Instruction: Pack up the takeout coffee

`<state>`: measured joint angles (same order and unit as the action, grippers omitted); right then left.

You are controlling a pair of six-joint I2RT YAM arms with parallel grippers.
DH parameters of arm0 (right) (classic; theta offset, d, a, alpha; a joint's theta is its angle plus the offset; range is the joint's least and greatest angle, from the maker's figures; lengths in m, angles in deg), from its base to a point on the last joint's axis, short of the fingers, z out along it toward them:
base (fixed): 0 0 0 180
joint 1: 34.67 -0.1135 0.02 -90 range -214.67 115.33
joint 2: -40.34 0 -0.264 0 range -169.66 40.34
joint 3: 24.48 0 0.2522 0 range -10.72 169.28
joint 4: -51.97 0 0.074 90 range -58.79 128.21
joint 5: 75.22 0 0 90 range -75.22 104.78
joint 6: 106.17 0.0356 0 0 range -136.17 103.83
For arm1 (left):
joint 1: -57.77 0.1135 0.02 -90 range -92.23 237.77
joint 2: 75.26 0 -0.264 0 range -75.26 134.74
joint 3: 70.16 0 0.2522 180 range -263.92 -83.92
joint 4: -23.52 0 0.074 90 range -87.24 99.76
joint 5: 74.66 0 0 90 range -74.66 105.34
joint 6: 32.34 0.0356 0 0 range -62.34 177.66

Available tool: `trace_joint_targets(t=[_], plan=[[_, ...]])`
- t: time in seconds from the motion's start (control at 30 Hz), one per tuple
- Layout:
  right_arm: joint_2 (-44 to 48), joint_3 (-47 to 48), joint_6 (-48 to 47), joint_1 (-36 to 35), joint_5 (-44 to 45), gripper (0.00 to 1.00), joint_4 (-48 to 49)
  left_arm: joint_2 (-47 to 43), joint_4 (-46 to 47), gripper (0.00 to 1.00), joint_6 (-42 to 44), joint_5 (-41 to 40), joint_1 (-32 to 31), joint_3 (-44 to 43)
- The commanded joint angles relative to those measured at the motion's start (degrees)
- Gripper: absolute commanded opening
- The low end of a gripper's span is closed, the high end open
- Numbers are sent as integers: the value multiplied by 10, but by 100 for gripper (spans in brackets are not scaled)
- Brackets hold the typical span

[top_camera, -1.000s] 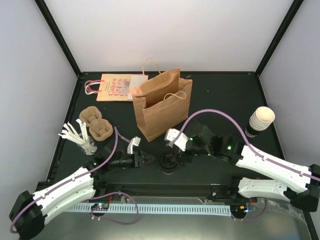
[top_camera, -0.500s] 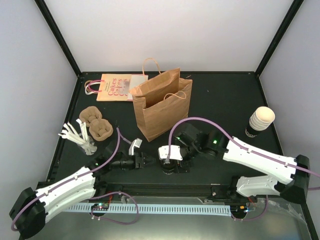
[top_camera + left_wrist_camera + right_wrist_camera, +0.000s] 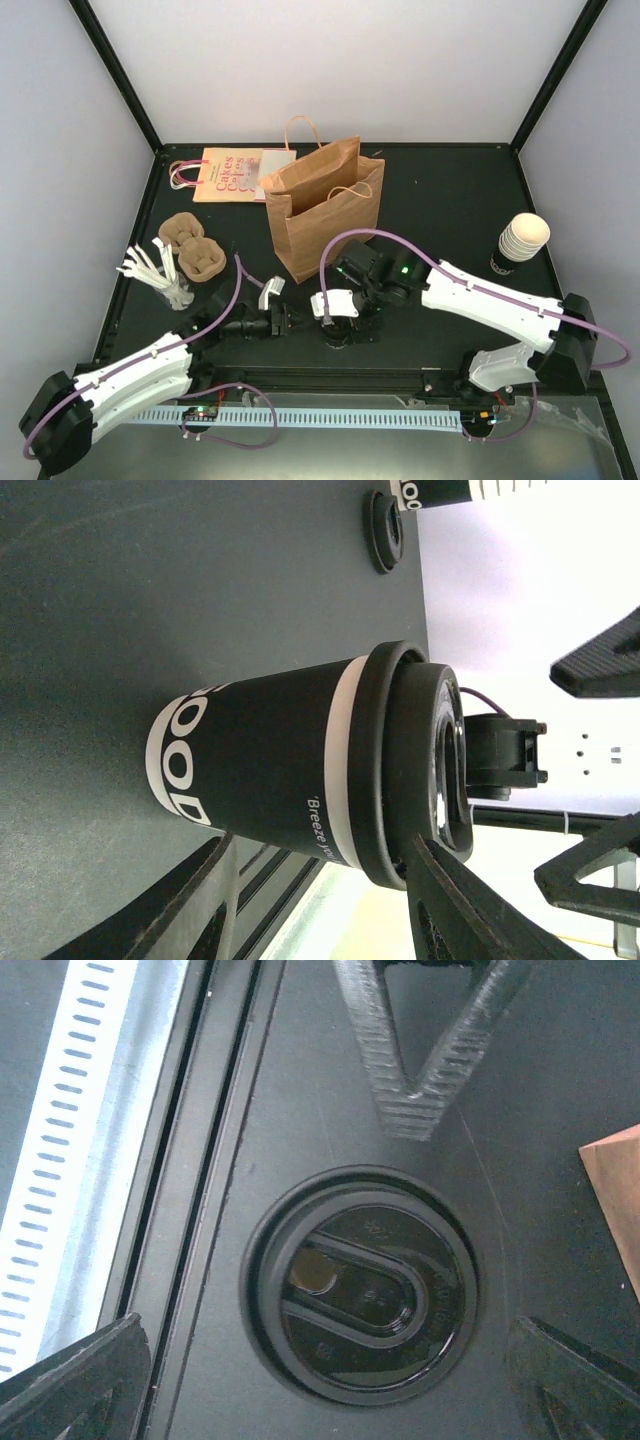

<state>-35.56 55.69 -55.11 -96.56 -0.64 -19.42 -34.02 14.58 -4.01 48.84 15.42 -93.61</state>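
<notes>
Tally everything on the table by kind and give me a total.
Paper bags: 2
Pulp cup tray: 1
Lidded coffee cup: 1
Stack of lidless cups: 1
Bundle of white stirrers: 1
Total: 6

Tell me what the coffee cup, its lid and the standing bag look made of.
The cup is probably paper: a matte, dark printed wall with white lettering and pale bands. The lid looks like black plastic, slightly glossy, and its moulded rim and sip recess catch light. The bag looks like brown kraft paper: matte, sharply creased, with thin loop handles.
</notes>
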Motion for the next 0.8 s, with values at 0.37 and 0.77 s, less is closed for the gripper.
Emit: trace_joint_targets(t=[0.37, 0.77], plan=[[-63, 40, -5, 16, 15, 100, -15, 17, 30, 49, -1, 10, -2, 1], [-117, 71, -2, 21, 4, 95, -44, 15, 27, 49, 2, 10, -1, 2]])
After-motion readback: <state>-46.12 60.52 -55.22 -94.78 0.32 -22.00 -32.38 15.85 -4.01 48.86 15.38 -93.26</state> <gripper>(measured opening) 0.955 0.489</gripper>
